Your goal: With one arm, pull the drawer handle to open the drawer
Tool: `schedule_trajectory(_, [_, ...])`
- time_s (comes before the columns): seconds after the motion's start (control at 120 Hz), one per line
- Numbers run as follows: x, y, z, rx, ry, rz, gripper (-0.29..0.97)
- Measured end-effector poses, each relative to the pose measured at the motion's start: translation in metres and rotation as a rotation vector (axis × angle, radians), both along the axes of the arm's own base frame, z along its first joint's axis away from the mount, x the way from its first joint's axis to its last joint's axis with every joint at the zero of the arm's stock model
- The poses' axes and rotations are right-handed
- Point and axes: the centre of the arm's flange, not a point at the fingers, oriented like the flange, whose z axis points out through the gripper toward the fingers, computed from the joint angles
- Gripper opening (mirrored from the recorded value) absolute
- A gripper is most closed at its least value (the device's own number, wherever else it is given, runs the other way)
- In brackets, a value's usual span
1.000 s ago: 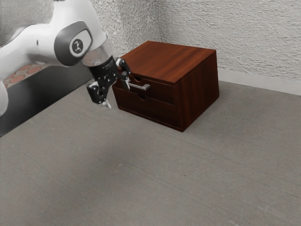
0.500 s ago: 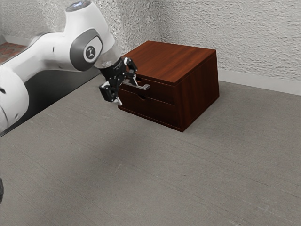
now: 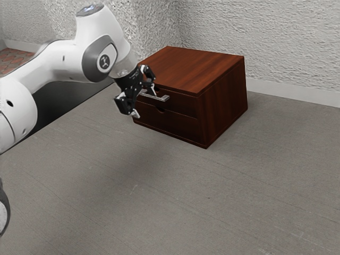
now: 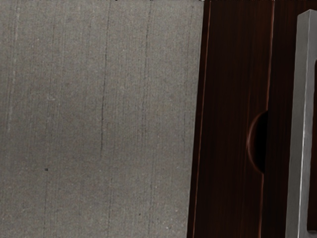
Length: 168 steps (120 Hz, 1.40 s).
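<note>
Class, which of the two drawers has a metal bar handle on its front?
The upper drawer: a silver handle sticks out from its front. The lower drawer has a curved notch instead.

No word, number or brand name legible anywhere. Just a round pale emblem (image 3: 104, 60) with a dark figure inside, set on the grey round joint cap (image 3: 92, 52) of the white robot arm, not decipherable as letters. Tiny pale marks along the black two-finger gripper (image 3: 144, 98), too small to read.
</note>
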Motion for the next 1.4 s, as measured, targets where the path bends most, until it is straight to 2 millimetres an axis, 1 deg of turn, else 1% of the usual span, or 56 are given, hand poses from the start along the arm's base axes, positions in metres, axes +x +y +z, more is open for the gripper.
schedule_trajectory(0.275, [-0.002,0.008,0.0,0.001,-0.006,0.014,0.68])
schedule_trajectory(0.367, [-0.001,0.014,-0.002,0.0,-0.009,0.022,0.68])
schedule_trajectory(0.458, [0.0,0.016,-0.004,0.0,-0.01,0.024,0.68])
schedule_trajectory(0.75, [0.016,0.02,-0.013,0.002,-0.038,0.021,0.68])
schedule_trajectory(1.075, [0.021,0.023,-0.017,0.006,-0.051,0.018,0.68])
schedule_trajectory(1.142, [0.022,0.023,-0.017,0.006,-0.052,0.018,0.65])
schedule_trajectory(1.3, [0.022,0.025,-0.021,0.002,-0.049,0.023,0.51])
schedule_trajectory(1.4, [0.021,0.029,-0.021,0.001,-0.051,0.03,0.45])
